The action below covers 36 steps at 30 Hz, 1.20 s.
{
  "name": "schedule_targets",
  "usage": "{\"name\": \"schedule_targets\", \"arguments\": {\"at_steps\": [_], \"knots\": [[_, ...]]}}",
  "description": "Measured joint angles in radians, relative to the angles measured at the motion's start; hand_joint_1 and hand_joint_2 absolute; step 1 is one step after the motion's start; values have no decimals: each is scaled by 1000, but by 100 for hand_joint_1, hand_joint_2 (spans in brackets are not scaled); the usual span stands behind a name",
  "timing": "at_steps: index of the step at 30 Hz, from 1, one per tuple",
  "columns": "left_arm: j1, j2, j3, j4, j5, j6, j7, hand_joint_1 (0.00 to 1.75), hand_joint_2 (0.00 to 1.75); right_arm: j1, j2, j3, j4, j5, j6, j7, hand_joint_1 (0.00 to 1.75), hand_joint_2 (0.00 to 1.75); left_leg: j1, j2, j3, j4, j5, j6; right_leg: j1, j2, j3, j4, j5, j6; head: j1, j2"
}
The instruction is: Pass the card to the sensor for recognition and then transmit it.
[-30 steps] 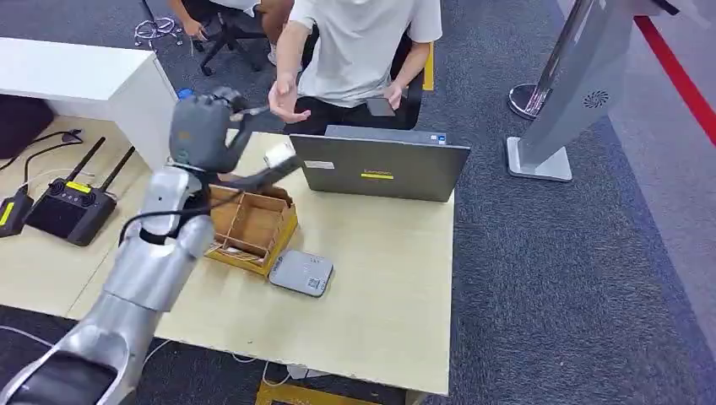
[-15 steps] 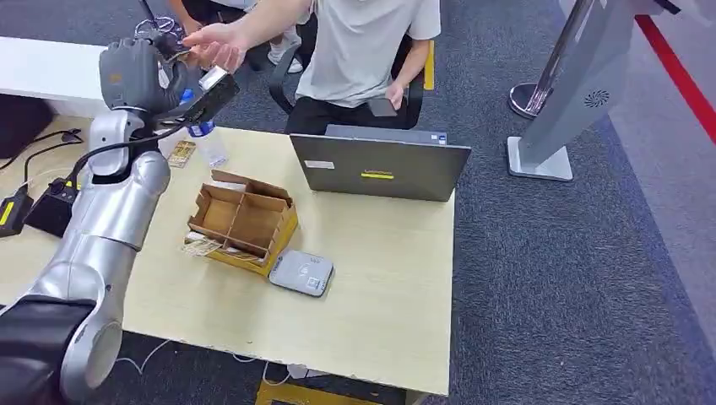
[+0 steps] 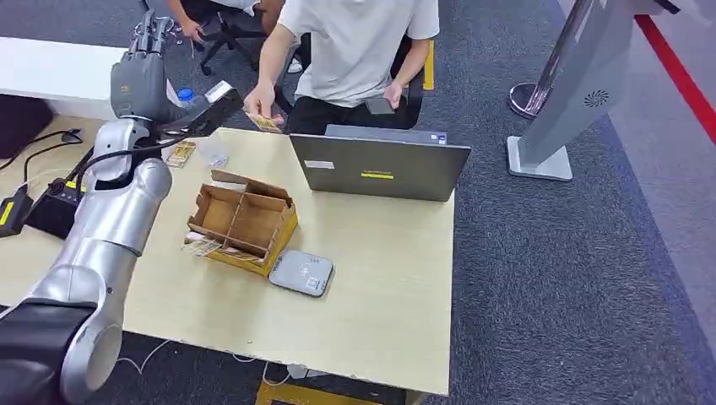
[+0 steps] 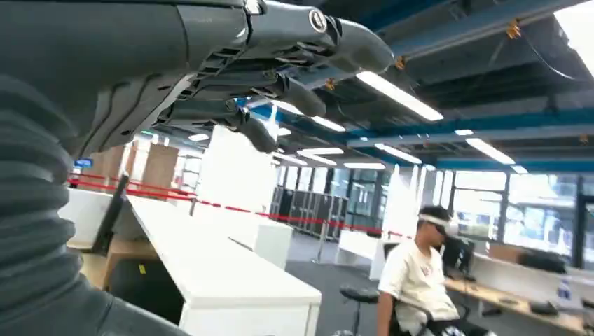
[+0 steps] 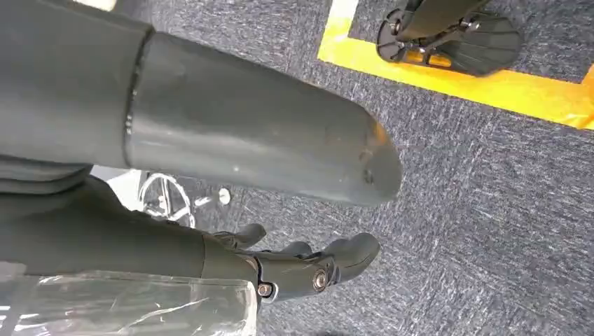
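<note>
left robot hand (image 3: 142, 78) raised past worktop (image 3: 380, 278) far-left edge, fingers spread, holding nothing | right robot hand (image 5: 308, 269) hanging over floor, fingers open, nothing held | card (image 3: 265, 123) in person's hand (image 3: 258, 99) at far edge | sensor (image 3: 301, 272) beside box (image 3: 243, 224), bare worktop to its right

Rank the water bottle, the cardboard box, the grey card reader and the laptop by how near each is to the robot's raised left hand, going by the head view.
From the left hand:
1. Water bottle, right beside it.
2. Cardboard box, mid-table.
3. Laptop, far side.
4. Card reader, table's near side.
</note>
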Motion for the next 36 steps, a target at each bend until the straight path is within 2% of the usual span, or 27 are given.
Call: {"name": "schedule_targets", "arguments": {"at_steps": [4, 8, 12, 16, 20, 26, 29, 31, 35, 36], "knots": [[112, -5, -17, -170, 0, -122, 2, 0, 175, 8, 0, -14, 0, -30, -7, -15, 0, 0, 0, 0, 0, 0, -1, 0, 0, 0, 0, 0, 0, 0, 0, 0], [263, 8, -90, -386, 7, -189, 8, 0, 175, 18, 0, -36, 0, -51, -13, -21, 0, 0, 0, 0, -1, 0, -2, 0, 0, 0, -1, 0, -1, 1, 0, 0], [393, 45, -176, -551, 10, -203, -18, 0, 175, 23, 0, -59, 0, -70, -18, -22, 0, 0, 0, 1, -1, 0, -3, 1, 0, 1, -1, 0, -2, 1, 0, 0], [527, 117, -272, -697, 11, -198, -49, 0, 175, 26, 0, -82, 0, -79, -20, -27, 0, 0, 0, 1, -1, 0, -3, 0, 0, 1, -2, 0, -4, 0, 0, 0], [586, 163, -310, -760, 12, -194, -51, 0, 175, 26, 0, -93, 0, -84, -21, -31, 0, 0, 0, 0, -2, 0, -4, 0, 0, 0, -2, 0, -4, 0, 0, 0], [603, 190, -327, -797, 17, -197, -60, 0, 175, 26, 0, -96, 0, -82, -21, -31, 0, 0, 0, 0, -2, 0, -4, 0, 0, 0, -2, 0, -4, 0, 0, 0], [624, 215, -330, -807, 37, -225, -77, 0, 175, 26, 0, -103, 0, -84, -21, -32, 0, 0, 0, 0, -1, 0, -4, 0, 0, 1, -1, 0, -4, 0, 0, 0], [648, 266, -334, -812, 86, -286, -95, 0, 175, 27, 0, -108, 0, -83, -21, -33, 0, 0, 0, 1, -1, 0, -4, 0, 0, 2, -2, 0, -4, 0, 0, 0], [688, 378, -333, -812, 149, -330, -101, 0, 175, 29, 0, -114, 0, -83, -21, -31, 0, 0, 1, 1, -1, -1, -4, 0, 0, 1, -2, 0, -5, -1, 0, 0], [700, 393, -330, -812, 161, -336, -101, 0, 175, 28, 0, -114, 0, -83, -21, -31, 0, 0, 1, 1, -1, -1, -4, 0, 0, 1, -2, 0, -5, -1, 0, 0]]}}
